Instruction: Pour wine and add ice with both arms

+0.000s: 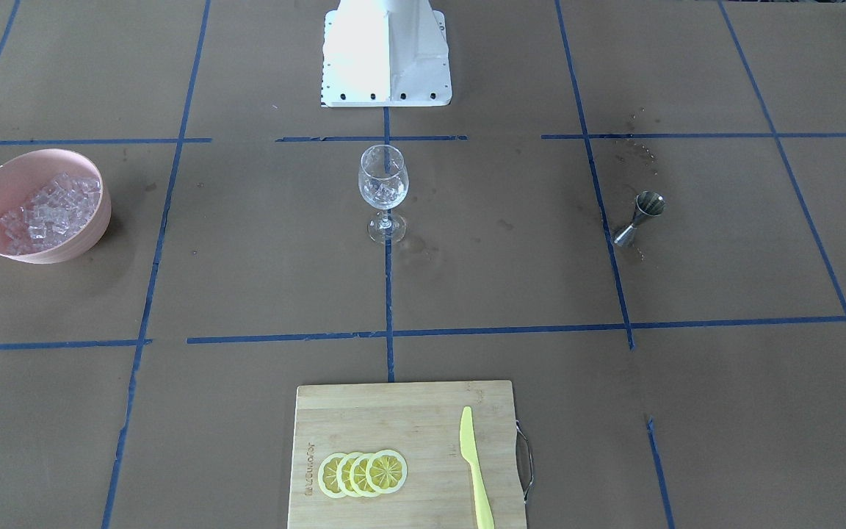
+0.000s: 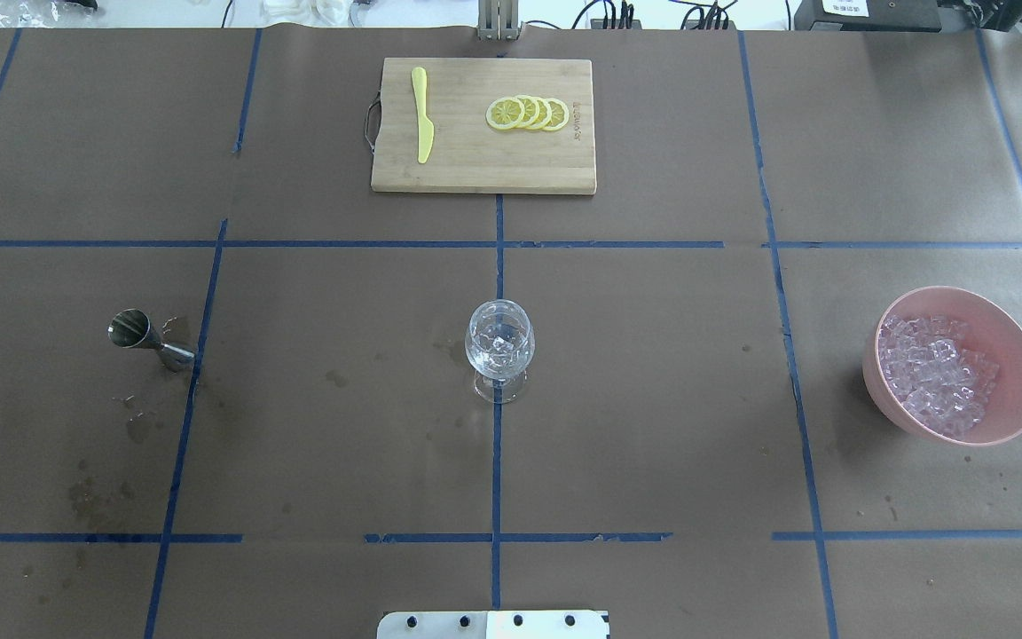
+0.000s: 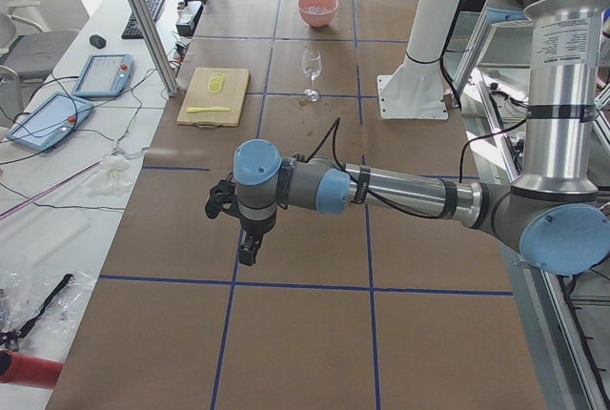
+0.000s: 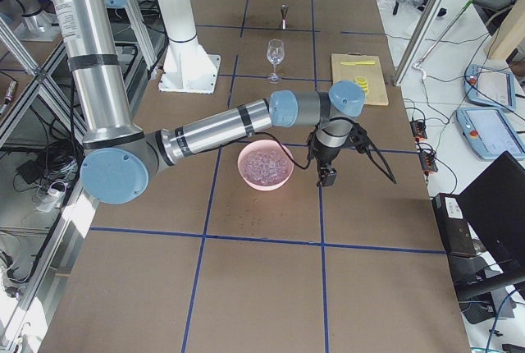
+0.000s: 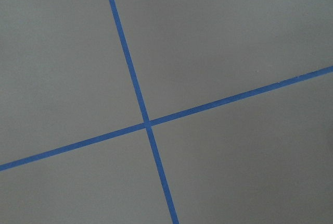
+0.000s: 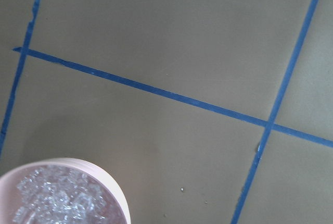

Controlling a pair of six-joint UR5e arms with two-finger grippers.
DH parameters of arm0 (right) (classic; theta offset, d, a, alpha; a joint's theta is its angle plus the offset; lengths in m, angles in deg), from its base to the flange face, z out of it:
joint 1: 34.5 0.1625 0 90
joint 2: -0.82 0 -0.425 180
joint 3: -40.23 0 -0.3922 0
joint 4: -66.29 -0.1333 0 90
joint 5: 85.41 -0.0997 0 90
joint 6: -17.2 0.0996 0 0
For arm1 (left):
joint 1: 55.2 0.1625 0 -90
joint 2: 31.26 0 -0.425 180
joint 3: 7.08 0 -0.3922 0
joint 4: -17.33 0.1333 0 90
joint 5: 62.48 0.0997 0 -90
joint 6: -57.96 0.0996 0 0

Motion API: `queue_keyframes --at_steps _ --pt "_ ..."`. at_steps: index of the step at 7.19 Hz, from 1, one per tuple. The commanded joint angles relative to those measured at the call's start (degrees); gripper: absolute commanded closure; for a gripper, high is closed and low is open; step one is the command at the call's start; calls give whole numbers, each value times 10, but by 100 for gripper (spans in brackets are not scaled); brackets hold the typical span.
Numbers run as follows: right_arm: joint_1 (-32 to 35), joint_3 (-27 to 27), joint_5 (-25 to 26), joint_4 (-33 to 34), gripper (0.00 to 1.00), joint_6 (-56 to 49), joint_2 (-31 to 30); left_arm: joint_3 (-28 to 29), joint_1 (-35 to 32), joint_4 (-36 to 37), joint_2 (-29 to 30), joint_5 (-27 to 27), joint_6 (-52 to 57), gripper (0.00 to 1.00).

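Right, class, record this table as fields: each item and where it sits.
wine glass: upright, centre, ice inside
pink bowl: robot's right, full of ice
jigger: robot's left
cutting board: far edge, holds lemon slices and yellow knife
left end effector: over bare table, open or shut unclear
right end effector: near pink bowl, unclear

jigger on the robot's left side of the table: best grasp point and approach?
Grip the jigger at its narrow waist, where the two cones meet, coming in level from the side. It stands upright with one cup open upward, so a top-down approach would likely meet only the thin open rim. The flare above and below the waist should keep it from slipping.
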Motion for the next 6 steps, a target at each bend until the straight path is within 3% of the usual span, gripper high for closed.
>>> queue_keyframes --at_steps 1,3,4,5,6 --pt "46 72 -26 -119 0 -6 -58 6 -1 0 -15 0 0 0" --pt "61 76 -15 -127 0 59 -54 15 -1 1 -20 -1 -4 0" --pt "61 74 23 -173 0 105 -55 23 -2 1 -24 -1 -3 0" --pt "61 78 28 -226 0 109 -72 24 -10 2 -27 -1 -4 0" --pt "61 79 26 -230 0 109 -75 24 -18 2 -27 -1 -4 0"
